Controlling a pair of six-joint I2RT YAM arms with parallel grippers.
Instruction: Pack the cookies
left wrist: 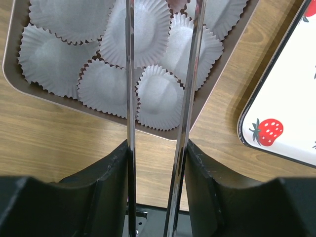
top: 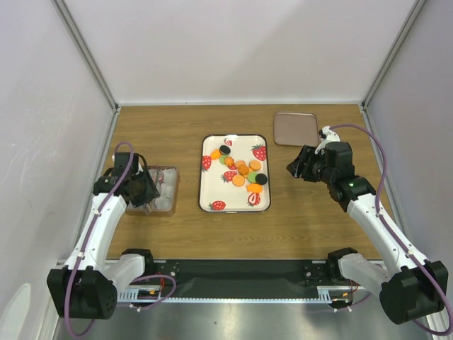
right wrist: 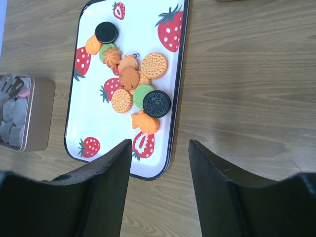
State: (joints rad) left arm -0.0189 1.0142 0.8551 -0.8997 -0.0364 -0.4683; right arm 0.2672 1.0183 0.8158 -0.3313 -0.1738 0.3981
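The cookies (top: 241, 172) lie in a loose pile on a white strawberry-print tray (top: 205, 205); they are mostly orange, with some green and two black. In the right wrist view the pile (right wrist: 131, 79) is ahead and left of my right gripper (right wrist: 159, 143), which is open and empty over bare wood by the tray's right edge (right wrist: 170, 143). It hovers right of the tray in the top view (top: 299, 166). My left gripper (top: 145, 191) is part open around metal tongs (left wrist: 129, 74). Their blades reach over a tin (left wrist: 207, 94) of white paper cups (left wrist: 54, 61).
The tin (top: 164, 190) sits left of the tray. Its brown lid (top: 295, 128) lies flat at the back right. The tray's corner (left wrist: 276, 143) shows right of the tin. White walls enclose the wooden table on three sides.
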